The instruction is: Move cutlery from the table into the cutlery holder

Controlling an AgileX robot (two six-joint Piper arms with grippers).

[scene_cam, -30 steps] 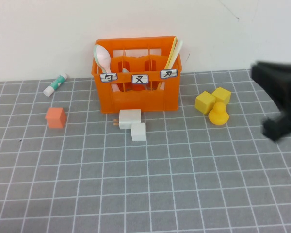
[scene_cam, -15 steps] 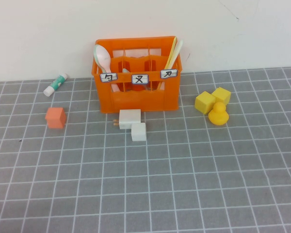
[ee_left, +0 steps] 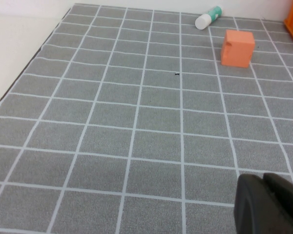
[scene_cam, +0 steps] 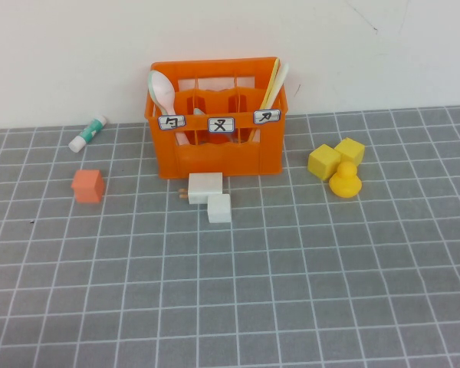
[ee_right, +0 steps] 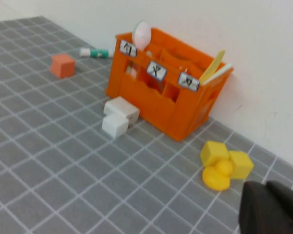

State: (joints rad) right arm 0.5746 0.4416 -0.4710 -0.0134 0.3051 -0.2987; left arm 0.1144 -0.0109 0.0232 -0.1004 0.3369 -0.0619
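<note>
Bright orange cutlery holder (scene_cam: 218,153) holds pale yellow and white cutlery (scene_cam: 274,84); grey table (scene_cam: 291,291) bears a white grid.

Orange cutlery holder (ee_right: 171,95) stands on grey tiled surface (ee_right: 63,161), against white wall. Pale yellow knife (ee_right: 214,65) and white knife (ee_right: 219,72) lean in its end compartment; white spoon (ee_right: 141,35) at opposite end. Two white blocks (ee_right: 118,116) just before holder. Right gripper (ee_right: 272,210) dark, shut, high above table.
</note>
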